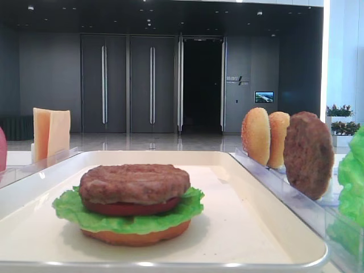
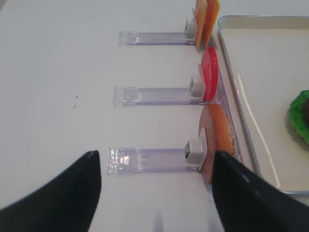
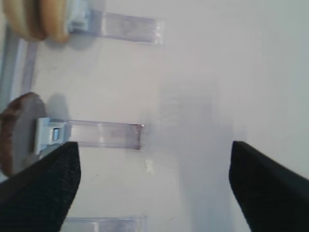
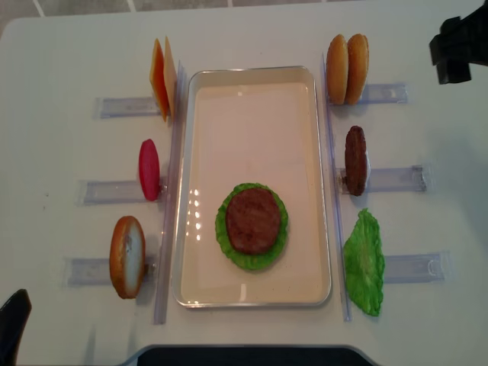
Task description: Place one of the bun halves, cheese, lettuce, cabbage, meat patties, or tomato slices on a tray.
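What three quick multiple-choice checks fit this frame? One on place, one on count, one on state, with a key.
1. Where does the spare meat patty stand?
A. in the right-side rack, between the bun halves and the lettuce leaf
B. flat on the tray
C. in the left-side rack next to the cheese

2. How many layers are stacked on the tray?
A. two
B. four
C. six

3. What state is the right gripper in?
A. shut on a bun half
B. shut on nothing
C. open, holding nothing

Key: 1 A, the overhead view shows it on edge in the middle right rack. 2 B, the low front view shows bun, lettuce, tomato and patty in the stack. 3 C, the right wrist view shows both fingers wide apart over bare table.
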Motion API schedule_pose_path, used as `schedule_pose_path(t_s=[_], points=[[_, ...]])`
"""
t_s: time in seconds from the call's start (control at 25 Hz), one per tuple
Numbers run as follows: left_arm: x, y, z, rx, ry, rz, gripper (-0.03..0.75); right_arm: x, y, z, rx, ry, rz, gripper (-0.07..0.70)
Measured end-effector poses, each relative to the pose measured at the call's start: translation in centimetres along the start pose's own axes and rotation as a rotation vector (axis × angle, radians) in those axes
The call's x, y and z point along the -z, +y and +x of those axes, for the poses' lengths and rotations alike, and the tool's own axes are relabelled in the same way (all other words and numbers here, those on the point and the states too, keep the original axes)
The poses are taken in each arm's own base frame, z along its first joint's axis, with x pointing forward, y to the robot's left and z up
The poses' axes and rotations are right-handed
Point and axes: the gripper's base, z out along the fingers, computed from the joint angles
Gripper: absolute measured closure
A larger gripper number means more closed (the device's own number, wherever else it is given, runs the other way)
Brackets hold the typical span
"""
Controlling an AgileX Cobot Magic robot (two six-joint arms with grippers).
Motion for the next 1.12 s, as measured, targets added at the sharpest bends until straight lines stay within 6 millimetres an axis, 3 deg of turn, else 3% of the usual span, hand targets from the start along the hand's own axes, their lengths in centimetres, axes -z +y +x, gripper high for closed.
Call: schedule_pose_path(t_s=[0.32, 0.64, 0.88, 1.12], points=[[0.0, 0.0, 0.0, 0.001, 0.0, 0.0, 0.171, -0.3, -4.1, 0.2, -0.144, 0.012, 0.062, 0.034], [0.0, 0.0, 0.0, -0.001, 0.0, -0.003, 0.171, 0.8, -5.0, 0.5, -0.182, -0.026, 0.075, 0.037], [0.0, 0.0, 0.0, -0.001, 0.0, -0.003, 0.171, 5.6, -4.7, 2.3, -0.178, -0.177, 0.072, 0.037], [0.0, 0.0, 0.0, -0.001, 0.0, -0.003, 0.171, 12.2, -4.1, 6.3, -0.159, -0.402, 0.063, 0.039]])
